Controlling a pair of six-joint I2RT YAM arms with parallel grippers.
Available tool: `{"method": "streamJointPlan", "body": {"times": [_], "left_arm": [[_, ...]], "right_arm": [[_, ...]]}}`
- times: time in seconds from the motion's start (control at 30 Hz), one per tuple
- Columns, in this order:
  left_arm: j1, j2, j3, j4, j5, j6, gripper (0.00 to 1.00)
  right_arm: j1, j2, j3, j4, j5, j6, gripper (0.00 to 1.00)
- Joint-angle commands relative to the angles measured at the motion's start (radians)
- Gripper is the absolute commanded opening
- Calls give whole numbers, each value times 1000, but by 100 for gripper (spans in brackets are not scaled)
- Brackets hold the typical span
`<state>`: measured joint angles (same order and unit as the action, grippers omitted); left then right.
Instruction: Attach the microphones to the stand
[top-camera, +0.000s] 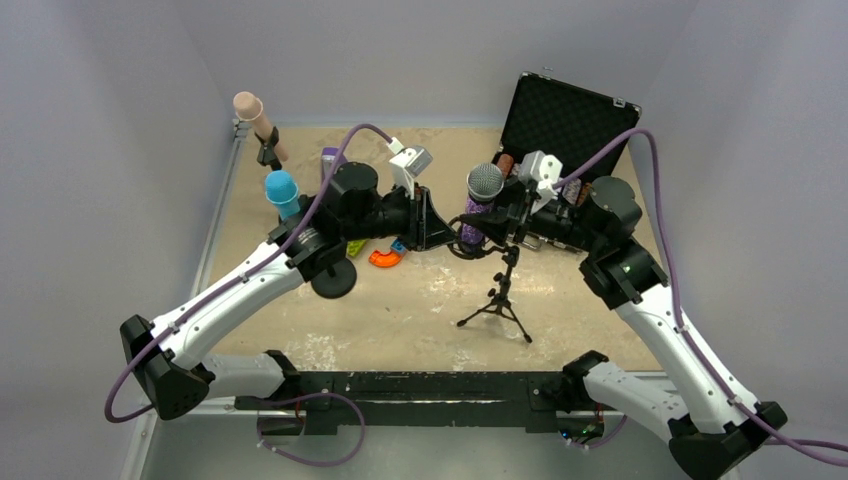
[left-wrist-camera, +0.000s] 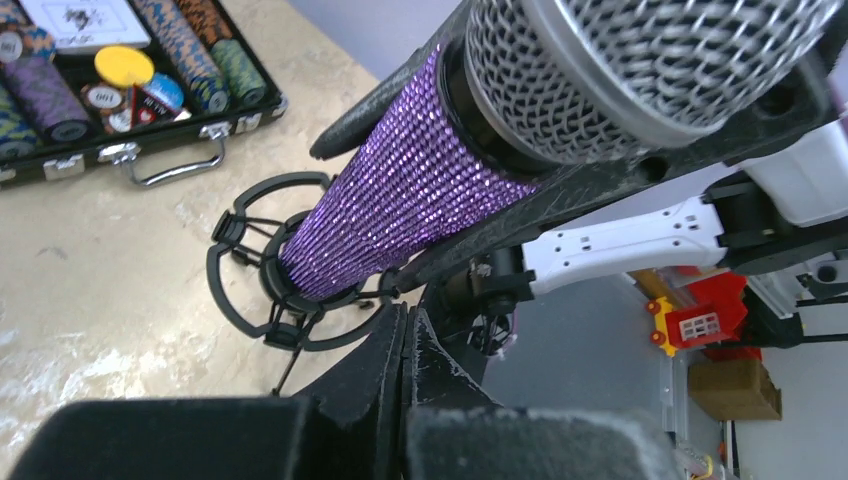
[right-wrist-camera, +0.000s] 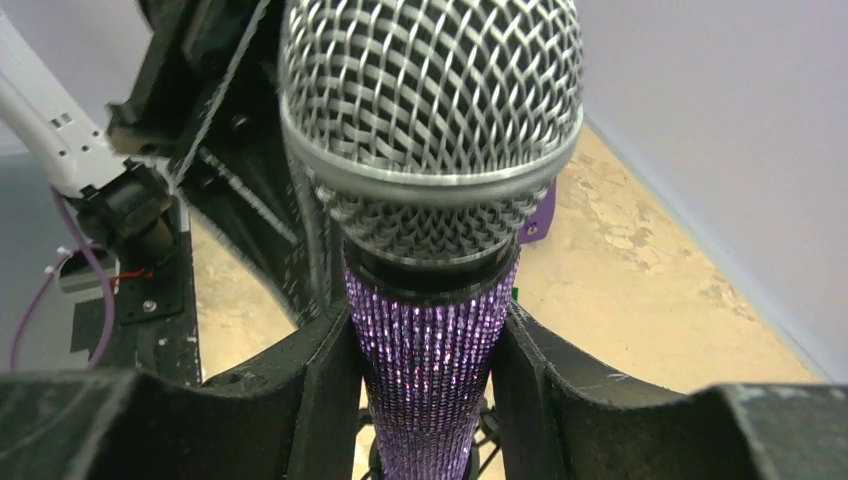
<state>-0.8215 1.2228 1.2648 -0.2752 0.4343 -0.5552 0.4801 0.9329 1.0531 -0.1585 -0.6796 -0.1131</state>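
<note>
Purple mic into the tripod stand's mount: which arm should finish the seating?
Right. The right gripper clamps the purple microphone, whose tail is already at the mount ring on the stand. The left gripper is shut beside it, apparently empty.

Soft even light, weak shadows; glints on purple microphone (left-wrist-camera: 400, 195); near foreground blurred in wrist views.
</note>
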Motion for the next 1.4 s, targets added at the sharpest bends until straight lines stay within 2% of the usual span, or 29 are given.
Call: {"method": "streamJointPlan", "body": {"times": [0.0, 0.1, 0.27, 0.4, 0.43, 0.5, 0.67, 0.97, 1.23, 1.37], "left_arm": [[0, -27, 40, 68, 50, 19, 0], [3, -22, 38, 62, 46, 17, 0], [10, -28, 24, 41, 4, 1, 0], [22, -37, -35, 51, -21, -53, 38], [22, -38, -56, 69, -20, -71, 45], [22, -32, -92, 113, -5, -110, 51], [22, 1, -142, 192, 1, -186, 52], [23, 102, -144, 233, -25, -274, 53], [35, 109, -192, 259, -96, -341, 55], [39, 135, -207, 332, -81, -396, 50]], "right_arm": [[-15, -37, 39, -302, -37, -75, 0], [-16, -21, 106, -347, -24, -78, 0], [-17, -28, 61, -325, -4, -67, 0], [-43, -44, 62, -306, -39, -39, 0], [-55, -44, 68, -304, -53, -34, 0], [-76, -43, 80, -298, -96, -24, 0], [-96, -39, 105, -277, -177, -1, 0], [-110, -37, 112, -267, -187, 6, 0], [-116, -43, 102, -259, -199, 12, 0], [-120, -45, 97, -251, -207, 18, 0]]}}
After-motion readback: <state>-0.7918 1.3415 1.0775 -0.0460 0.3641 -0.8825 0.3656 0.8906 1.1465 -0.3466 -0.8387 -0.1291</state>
